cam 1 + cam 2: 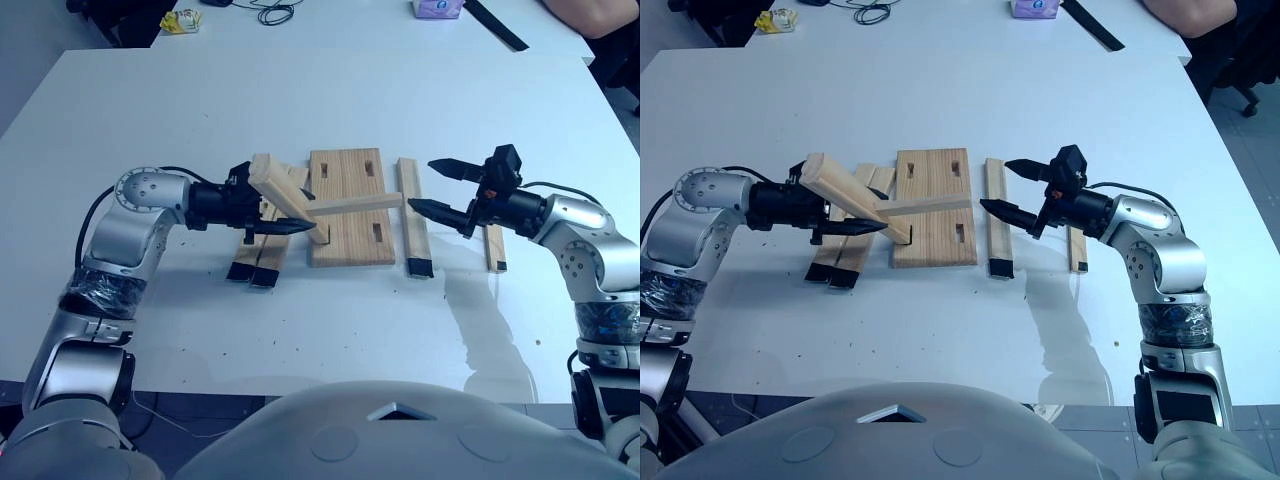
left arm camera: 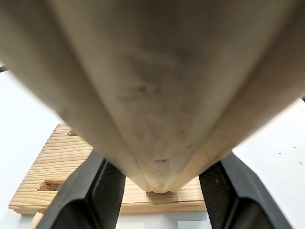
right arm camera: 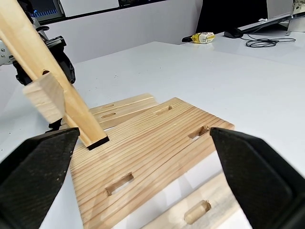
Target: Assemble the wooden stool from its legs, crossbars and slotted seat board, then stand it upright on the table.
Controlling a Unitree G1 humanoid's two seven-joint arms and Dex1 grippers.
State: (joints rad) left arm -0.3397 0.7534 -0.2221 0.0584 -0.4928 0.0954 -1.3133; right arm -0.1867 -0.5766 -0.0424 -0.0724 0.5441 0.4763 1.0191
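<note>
Flat at the middle of the table (image 1: pixel 300 100), a pale pine seat board (image 1: pixel 350 180) with rectangular slots cut through it. Over its left part, one thick leg (image 1: pixel 283 192) raised and tilted, lower end in a slot of the board, a thin crossbar (image 1: pixel 355 205) plugged into its side and reaching toward the board's right edge. Lying flat: two black-tipped legs (image 1: pixel 258 255) side by side just left of the board, another just right of it, a thinner bar (image 1: pixel 494 250) farther right.

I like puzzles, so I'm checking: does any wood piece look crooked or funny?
Yes. One leg is tilted, clamped in the left jaws, its lower end in a slot of the seat board, with a crossbar sticking out sideways. The other legs lie flat on the table.
</note>
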